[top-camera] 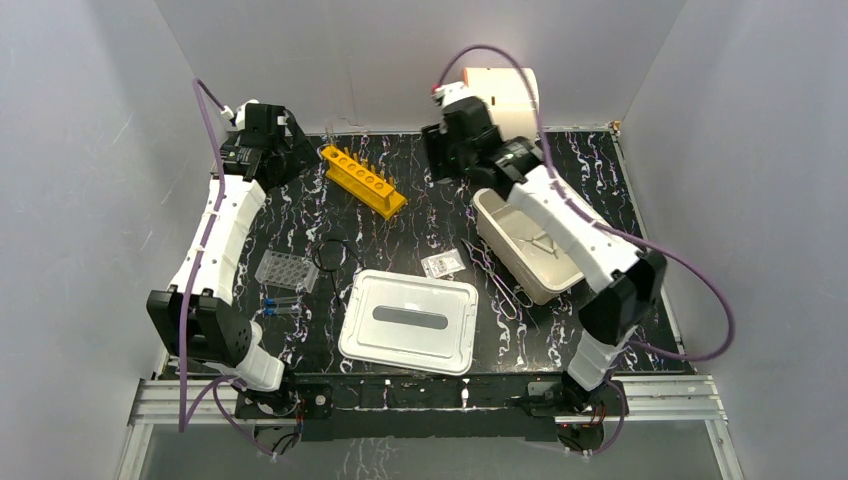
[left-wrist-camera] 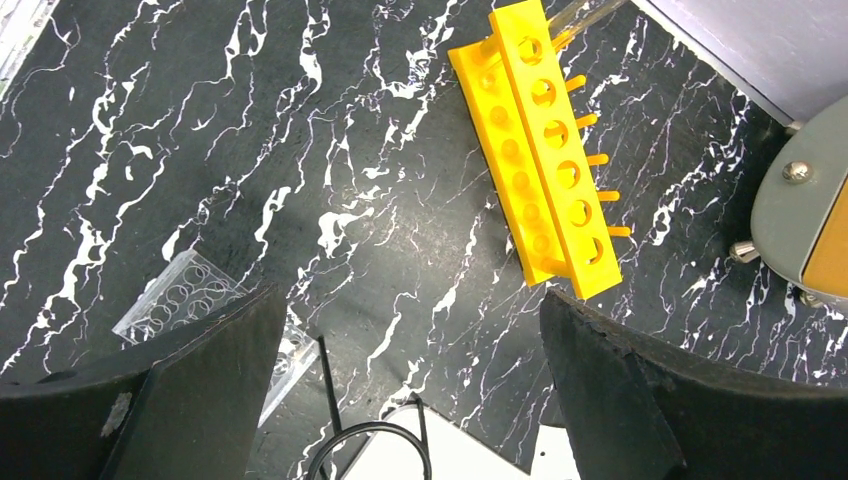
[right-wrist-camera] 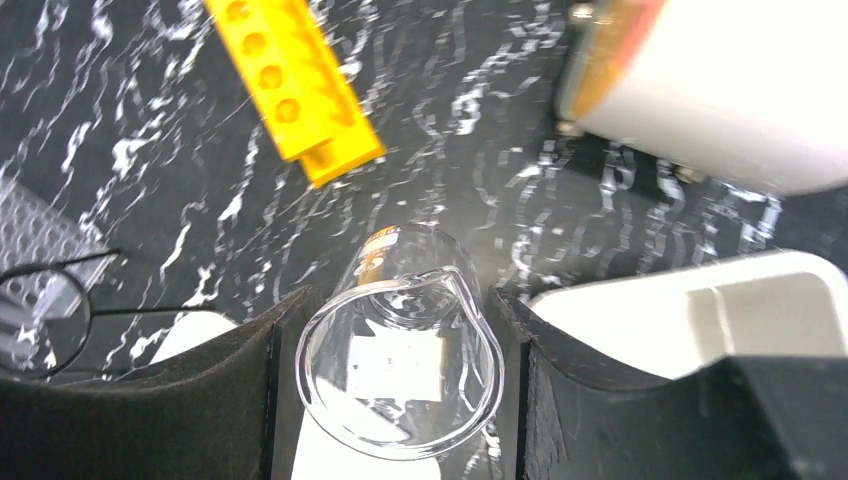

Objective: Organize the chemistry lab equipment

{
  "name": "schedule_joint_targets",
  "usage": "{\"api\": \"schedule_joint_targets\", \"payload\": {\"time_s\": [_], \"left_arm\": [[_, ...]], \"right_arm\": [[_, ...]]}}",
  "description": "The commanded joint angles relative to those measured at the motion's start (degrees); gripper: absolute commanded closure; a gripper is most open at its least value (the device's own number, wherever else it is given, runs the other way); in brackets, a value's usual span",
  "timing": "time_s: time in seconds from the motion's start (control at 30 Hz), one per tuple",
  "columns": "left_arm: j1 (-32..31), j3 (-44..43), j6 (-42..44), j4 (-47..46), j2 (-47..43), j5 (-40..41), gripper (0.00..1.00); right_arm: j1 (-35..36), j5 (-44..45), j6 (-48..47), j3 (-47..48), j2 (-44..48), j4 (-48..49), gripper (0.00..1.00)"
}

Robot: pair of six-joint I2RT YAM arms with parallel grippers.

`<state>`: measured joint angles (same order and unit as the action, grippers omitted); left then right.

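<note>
Beaker (right-wrist-camera: pixel 400 370), small clear glass, clamped in right gripper (right-wrist-camera: pixel 400 297) at desk's far edge; white rectangular tub (right-wrist-camera: pixel 640 300) just beside, rightward. Left gripper (left-wrist-camera: pixel 410 298) released, empty.

In the left wrist view a left finger (left-wrist-camera: pixel 200 390) hides part of the clear well plate (left-wrist-camera: pixel 180 295), and the top edge cuts off the orange tube rack (left-wrist-camera: pixel 540 150). The right wrist view is blurred, leaving the marking on the tiny clear beaker (right-wrist-camera: pixel 400 370) unreadable. From above, the right arm (top-camera: pixel 560 215) covers part of the white tub (top-camera: pixel 510 235).

the tabletop (top-camera: pixel 420 215) is showing black with white marble veins. the tube rack (top-camera: pixel 364 181) is glowing yellow, the vials (top-camera: pixel 283 304) are wearing blue caps, the glass beaker (right-wrist-camera: pixel 400 365) is looking clear.
</note>
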<state>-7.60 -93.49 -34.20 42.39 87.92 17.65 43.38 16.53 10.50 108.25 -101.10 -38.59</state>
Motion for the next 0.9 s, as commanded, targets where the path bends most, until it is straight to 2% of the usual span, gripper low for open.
{"api": "schedule_joint_targets", "payload": {"time_s": [0.0,0.13,0.4,0.63,0.87], "left_arm": [[0.21,0.59,-0.6,-1.25,-0.07,-2.02,0.02],[0.23,2.22,-1.44,-2.34,0.34,-4.15,0.02],[0.21,3.78,-2.71,-3.17,1.68,-7.42,0.02],[0.21,4.81,-4.83,-3.37,3.5,-11.66,0.02],[0.3,2.36,-5.31,-2.95,6.17,-13.29,0.02]], "right_arm": [[-6.25,1.78,2.22,-2.97,6.21,-1.89,0.49],[-12.57,3.06,4.47,-7.07,10.83,-5.78,0.49],[-25.5,1.01,9.44,-19.7,17.39,-7.17,0.49],[-30.54,-1.42,5.43,-31.62,15.6,8.79,0.5],[-31.8,0.16,2.89,-32.21,6.17,16.76,0.5]]}}
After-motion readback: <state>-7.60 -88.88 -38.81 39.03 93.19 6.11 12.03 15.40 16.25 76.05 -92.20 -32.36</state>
